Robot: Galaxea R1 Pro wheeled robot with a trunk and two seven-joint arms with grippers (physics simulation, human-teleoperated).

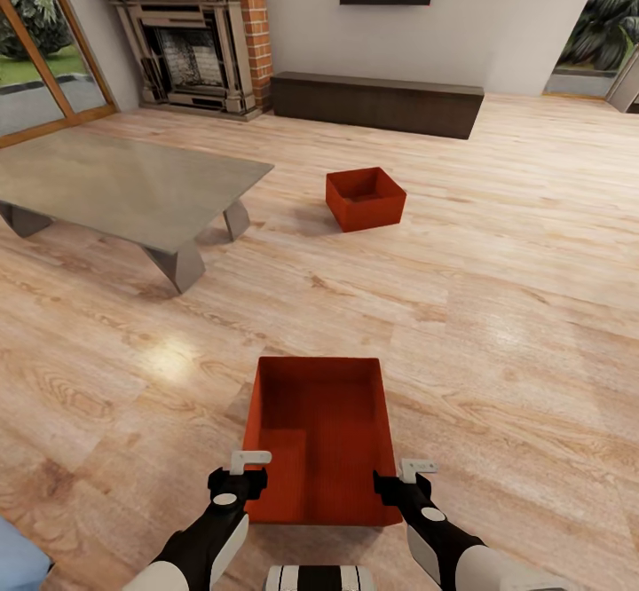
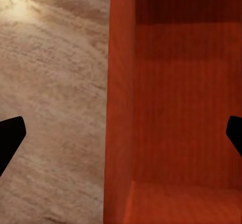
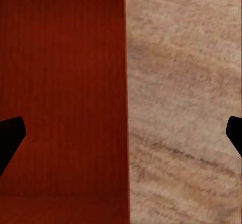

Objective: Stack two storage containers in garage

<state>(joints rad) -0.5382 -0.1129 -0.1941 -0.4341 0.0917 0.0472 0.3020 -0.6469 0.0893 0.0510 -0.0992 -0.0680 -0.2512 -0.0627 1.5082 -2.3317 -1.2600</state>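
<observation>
You are at the start: both boxes sit in the living room, the near box (image 1: pixel 321 449) between your wide-open left gripper (image 1: pixel 238 477) and right gripper (image 1: pixel 406 479), the far box (image 1: pixel 365 198) untouched.

Matt ribbed container (image 1: pixel 324 436), glossy wood floor (image 1: pixel 497 307)

Near container (image 1: pixel 321 436) between left gripper (image 1: pixel 238 476) and right gripper (image 1: pixel 401 480); second container (image 1: pixel 365 198) beyond, right of table (image 1: pixel 124 185).

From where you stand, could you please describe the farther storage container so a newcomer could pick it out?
Start at the red-brick fireplace and the low grey table before it. Right of the table, on the wood plank floor, sits a red-orange open-topped container. Unlike its twin between the grippers, it stands alone, near the dark bench.
</observation>
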